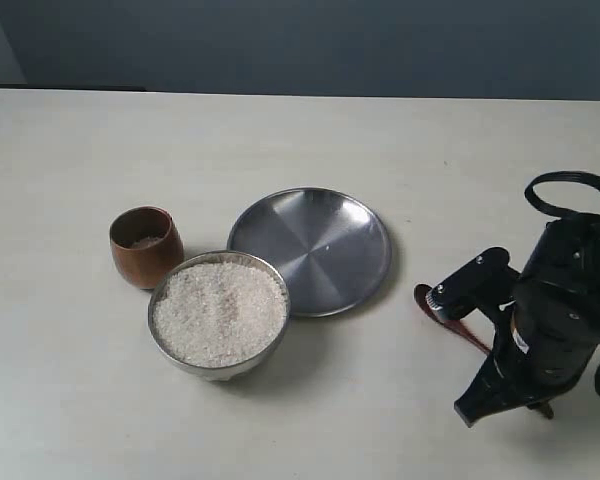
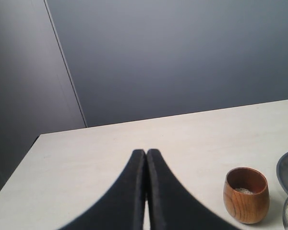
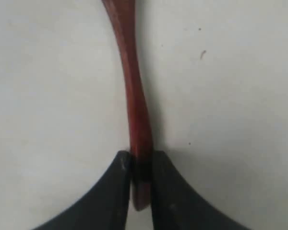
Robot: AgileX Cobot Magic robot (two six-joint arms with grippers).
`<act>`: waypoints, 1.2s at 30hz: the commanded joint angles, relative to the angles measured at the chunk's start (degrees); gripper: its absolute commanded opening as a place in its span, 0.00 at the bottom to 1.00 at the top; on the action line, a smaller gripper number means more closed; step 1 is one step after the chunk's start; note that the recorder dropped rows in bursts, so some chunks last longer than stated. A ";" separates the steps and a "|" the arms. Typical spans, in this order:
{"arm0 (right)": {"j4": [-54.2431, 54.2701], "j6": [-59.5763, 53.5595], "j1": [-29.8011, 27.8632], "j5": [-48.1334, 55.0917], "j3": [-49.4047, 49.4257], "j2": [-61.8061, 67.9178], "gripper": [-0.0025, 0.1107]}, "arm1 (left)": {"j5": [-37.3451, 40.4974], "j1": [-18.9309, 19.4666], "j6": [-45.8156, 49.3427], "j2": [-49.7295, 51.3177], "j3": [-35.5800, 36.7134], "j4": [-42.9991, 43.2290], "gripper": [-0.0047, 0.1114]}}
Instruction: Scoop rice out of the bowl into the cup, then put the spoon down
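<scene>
We see a pale surface (image 1: 280, 130) running back to a straight far edge against a dark wall, with wide bare room behind and to the left of the things on it. The flat steel plate (image 1: 310, 250) lies near the middle, its face bare metal. In front of it and to its left stands the bowl (image 1: 215, 368), whose rim covers part of the plate's near edge, and rice (image 1: 220, 312) fills it almost to the rim. The cup (image 1: 145, 262) stands upright just beside the bowl, on its far left side, and holds a thin layer of grains at the bottom; we cannot tell whether the two touch.

The spoon (image 1: 423, 296) sits right of the plate and apart from it. The right end effector (image 3: 140, 160) is clenched on the handle near its tail. We cannot tell whether the spoon rests on the surface or hangs just above it. The arm hides most of the handle in the exterior view and is cut off by that view's right edge.

The left end effector (image 2: 146, 158) is clenched on nothing, its fingers pressed together above the surface.
</scene>
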 commanded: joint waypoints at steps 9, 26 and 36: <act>2.74 0.45 -0.31 -1.83 0.62 1.47 0.02 | -0.23 0.13 -0.13 -0.02 -0.25 -0.06 0.04; 1.58 0.69 -0.31 0.27 0.62 -7.23 0.17 | -0.23 0.13 -0.13 -0.02 -0.25 0.05 0.04; -2.21 -0.05 -0.31 -0.66 0.62 -7.23 0.33 | -0.23 0.13 -0.13 -0.02 -0.25 0.05 0.04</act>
